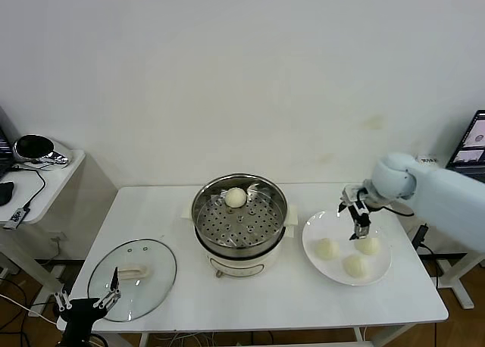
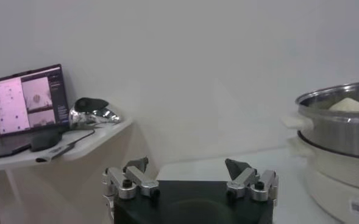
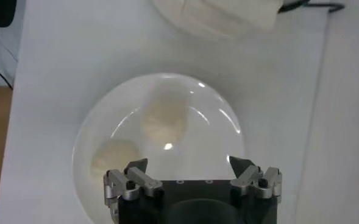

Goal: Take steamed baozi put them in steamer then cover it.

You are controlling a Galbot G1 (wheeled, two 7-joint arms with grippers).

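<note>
Since the steamed baozi [image 1: 368, 245] look soft and light, pinch one gently across its round sides. They're smooth and cream-white: three on the white plate [image 1: 383, 274], one in the steamer [image 1: 239, 214]. Your right gripper [image 1: 357, 226] hangs wide open above the plate; left gripper [image 1: 87, 303] waits wide open by the cover [image 1: 132, 278].
</note>
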